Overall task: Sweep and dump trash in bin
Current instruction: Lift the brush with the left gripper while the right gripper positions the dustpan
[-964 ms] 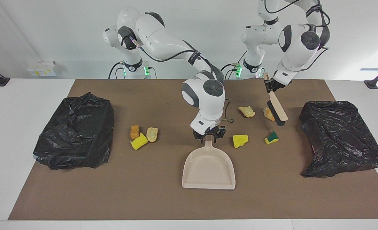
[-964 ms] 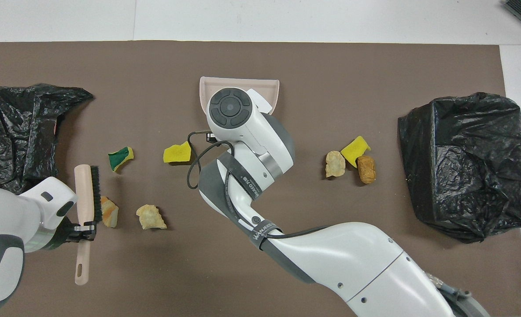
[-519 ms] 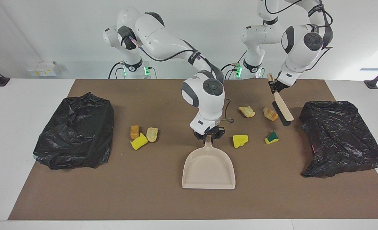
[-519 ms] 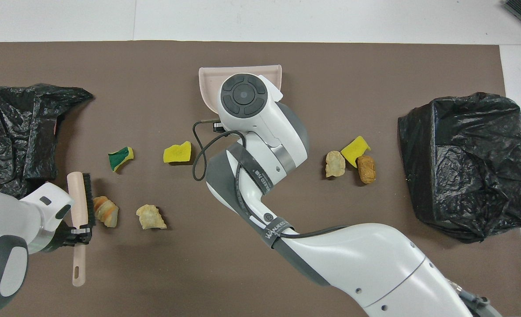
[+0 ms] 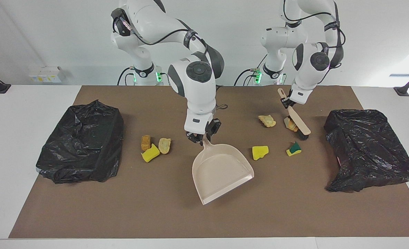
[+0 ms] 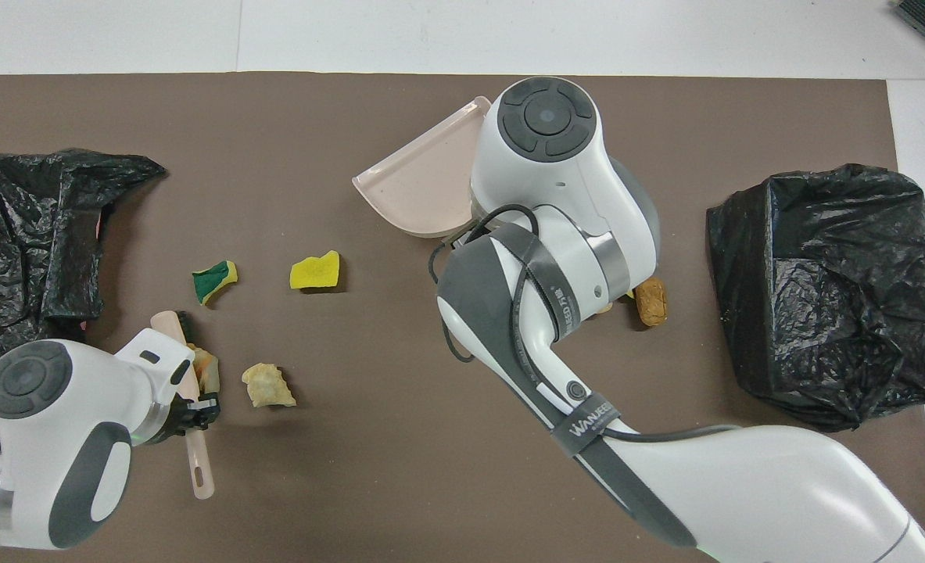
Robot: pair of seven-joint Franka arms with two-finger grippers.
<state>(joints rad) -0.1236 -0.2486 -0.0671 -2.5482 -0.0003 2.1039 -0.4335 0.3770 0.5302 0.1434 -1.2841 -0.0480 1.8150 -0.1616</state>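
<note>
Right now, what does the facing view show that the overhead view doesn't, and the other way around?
Only the facing view shows the right gripper shut on the dustpan handle, all of the three scraps near it: brown chunk, yellow sponge, tan chunk. Both views show the brush handle end sticking out from the left gripper. Both show the green-and-yellow sponge, another yellow piece and both black bags.

White arms (image 5: 197, 86) — grey joints, black cables.
</note>
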